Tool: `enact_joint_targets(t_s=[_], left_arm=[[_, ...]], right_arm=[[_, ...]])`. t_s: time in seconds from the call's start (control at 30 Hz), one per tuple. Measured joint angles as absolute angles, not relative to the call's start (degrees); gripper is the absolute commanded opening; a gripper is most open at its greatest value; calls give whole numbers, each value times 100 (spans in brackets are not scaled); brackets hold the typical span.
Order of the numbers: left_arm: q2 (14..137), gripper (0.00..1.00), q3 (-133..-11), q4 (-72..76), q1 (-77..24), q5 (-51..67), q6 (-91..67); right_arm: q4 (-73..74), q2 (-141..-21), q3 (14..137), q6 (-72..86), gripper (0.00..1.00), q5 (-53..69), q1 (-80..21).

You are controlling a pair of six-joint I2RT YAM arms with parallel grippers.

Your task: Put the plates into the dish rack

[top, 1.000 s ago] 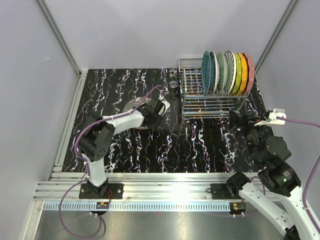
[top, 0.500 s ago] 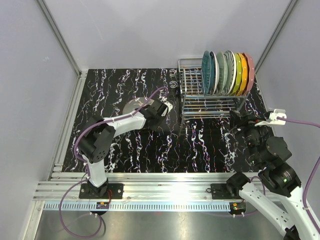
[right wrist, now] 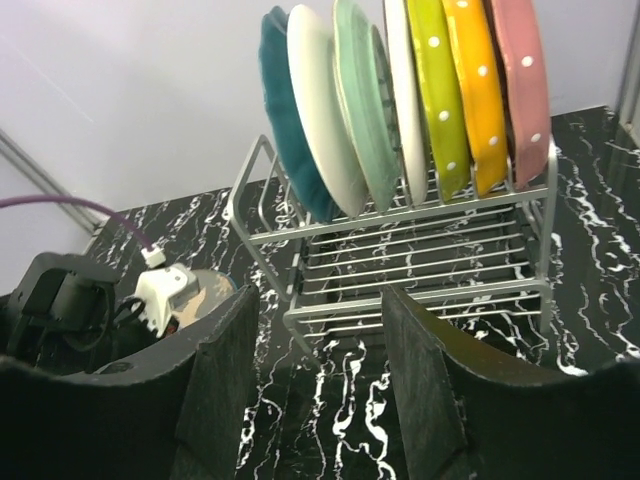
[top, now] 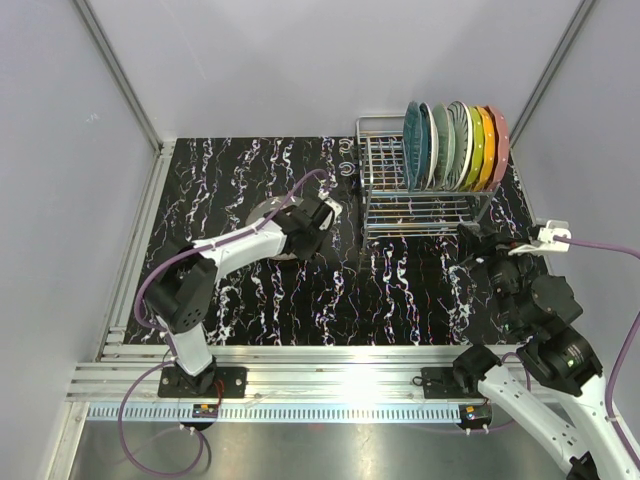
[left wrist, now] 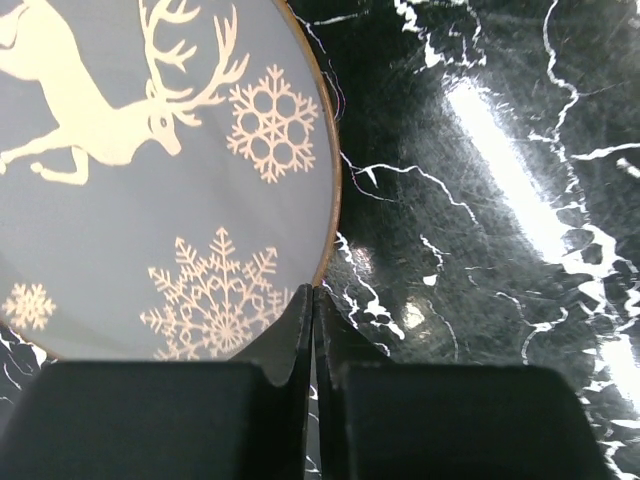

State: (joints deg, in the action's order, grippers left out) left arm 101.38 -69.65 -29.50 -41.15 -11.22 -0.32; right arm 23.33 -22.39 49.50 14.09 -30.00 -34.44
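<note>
**1. Left fingers** point(left wrist: 298, 335). Pressed flat together, with only a hairline seam between them. Your tips sit right at the brown rim of the grey plate. The wrist view does not show you whether the rim is caught in that seam.

**2. Grey plate** point(left wrist: 150, 200). Round, with a pale deer, snowflake motifs and a thin brown edge. It lies flat on the worktop, spreading ahead and to the left of your left fingers. From above, most of it is hidden under the left arm.

**3. Right fingers** point(right wrist: 420, 400). Standing wide apart, with nothing between them.

**4. Dish rack** point(right wrist: 420, 262). Chrome wire, standing on the worktop straight ahead of your right fingers and clear of them.

**5. Racked plates** point(right wrist: 435, 100). Seven, upright and side by side in the slots. Left to right as your right fingers face them:
- teal
- white
- pale green
- another pale one, seen edge-on
- yellow-green with white dots
- orange with white dots
- pink

**6. Worktop** point(top: 400, 290). Black with white marble veining. It carries the rack and the grey plate, which lie well apart from each other.
</note>
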Motion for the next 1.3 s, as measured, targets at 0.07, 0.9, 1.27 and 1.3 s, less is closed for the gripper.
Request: enact_joint_targets(t_s=[0.07,0.9,1.27,1.3], left_arm=[[10130,0,-7052,-3028,-4115,-1122,-130],[10873,99,-7415,-2655,-4099,-1658,211],[11297,69,-7607,-2412,-4093,-1743,141],[11301,67,-7607,-2386,-4091,-1747,123]], right_arm=[[2355,-2182,4919,1461,58,-2869,-3444],[2523,-2056,4665,1678,59,-2283,-3444],[2519,-2189,4665,1669,59,-2279,-3444],[2519,-2193,4663,1669,60,-2276,-3444]])
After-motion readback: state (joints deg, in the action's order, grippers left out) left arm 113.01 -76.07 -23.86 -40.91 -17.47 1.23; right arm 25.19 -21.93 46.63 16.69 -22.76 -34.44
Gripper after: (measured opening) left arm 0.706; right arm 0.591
